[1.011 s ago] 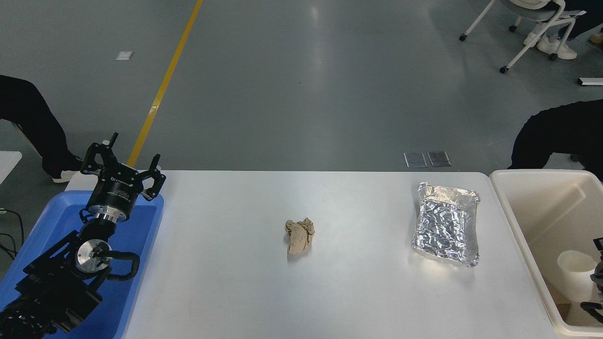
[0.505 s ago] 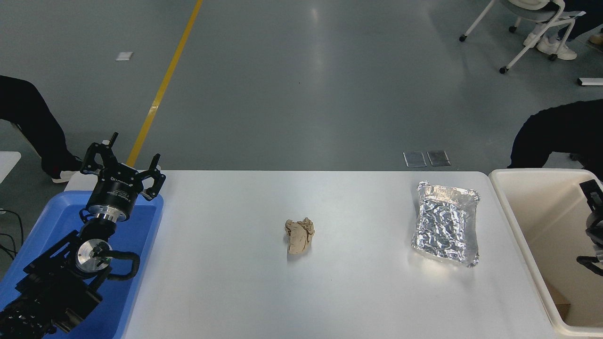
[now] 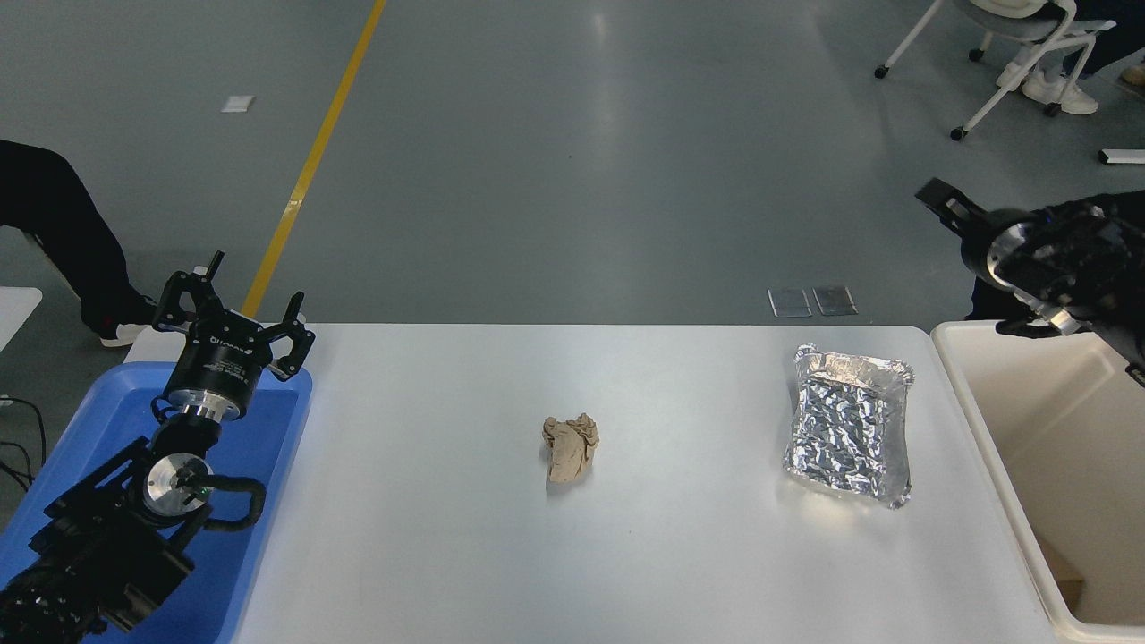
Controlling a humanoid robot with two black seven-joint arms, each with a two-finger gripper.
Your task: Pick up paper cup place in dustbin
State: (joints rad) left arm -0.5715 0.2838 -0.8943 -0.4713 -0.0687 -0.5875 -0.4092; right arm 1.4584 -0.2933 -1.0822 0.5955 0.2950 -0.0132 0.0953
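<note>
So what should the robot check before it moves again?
1. Paper cup in the dustbin: cannot tell, no cup in view.
2. Right gripper above the bin's rim: ok.
3. Right gripper empty: ok.
4. Brown paper ball and foil tray lying apart on the table: ok.
5. Left gripper parked open over the blue tray: ok.

Cream-beige dustbin (image 3: 1002, 420); crinkled silver foil tray (image 3: 848, 436); brown paper ball (image 3: 569, 447); blue tray (image 3: 268, 438); white table (image 3: 447, 537).
</note>
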